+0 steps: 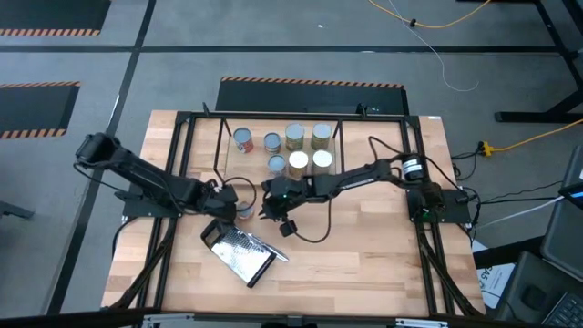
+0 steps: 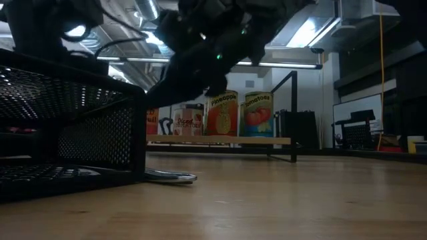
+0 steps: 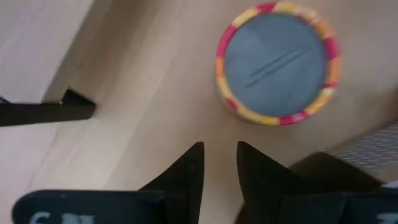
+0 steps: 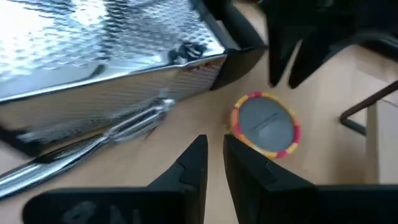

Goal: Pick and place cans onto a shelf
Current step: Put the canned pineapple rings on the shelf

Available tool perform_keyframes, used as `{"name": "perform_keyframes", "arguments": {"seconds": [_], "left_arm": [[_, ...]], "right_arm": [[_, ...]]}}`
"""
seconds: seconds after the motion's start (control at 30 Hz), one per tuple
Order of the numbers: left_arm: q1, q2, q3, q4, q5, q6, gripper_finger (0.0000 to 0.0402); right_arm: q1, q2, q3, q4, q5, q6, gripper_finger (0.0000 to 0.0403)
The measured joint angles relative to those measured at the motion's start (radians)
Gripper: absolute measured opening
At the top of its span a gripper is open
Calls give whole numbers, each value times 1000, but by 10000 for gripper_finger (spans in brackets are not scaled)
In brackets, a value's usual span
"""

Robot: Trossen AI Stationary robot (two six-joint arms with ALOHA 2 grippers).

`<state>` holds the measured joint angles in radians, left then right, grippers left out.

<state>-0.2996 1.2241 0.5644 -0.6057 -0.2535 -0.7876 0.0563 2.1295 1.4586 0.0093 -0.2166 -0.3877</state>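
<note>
Near the middle of the bench [image 1: 364, 246] one red-and-yellow-banded can [image 1: 244, 210] with a grey top stands alone on the wood. The metal grater [image 1: 241, 252] lies just on its near side, towards the front edge, hemming it in there. The left gripper [image 1: 228, 197] hangs just beside the can from the left, fingers nearly closed with only a narrow gap, grasping nothing. The right gripper [image 1: 271, 202] hangs just beside it from the right, likewise almost closed and empty. So both grippers crowd the can between them.

Toward the back edge, seven cans stand in two rows on the shelf [image 1: 332, 132]; in the low view a pineapple can [image 2: 222, 113] and a tomato can [image 2: 257, 114] face forward. Open bench lies along the front edge and the right front corner.
</note>
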Motion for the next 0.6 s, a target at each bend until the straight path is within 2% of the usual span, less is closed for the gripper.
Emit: {"name": "perform_keyframes", "arguments": {"seconds": [0.2,0.6], "left_arm": [[4,90,0,29,-34,2,88],[6,111,0,132,-79,9,88]], "right_arm": [[-1,64,0,51,87,-6,58],[-3,136,0,120,92,-6,58]]}}
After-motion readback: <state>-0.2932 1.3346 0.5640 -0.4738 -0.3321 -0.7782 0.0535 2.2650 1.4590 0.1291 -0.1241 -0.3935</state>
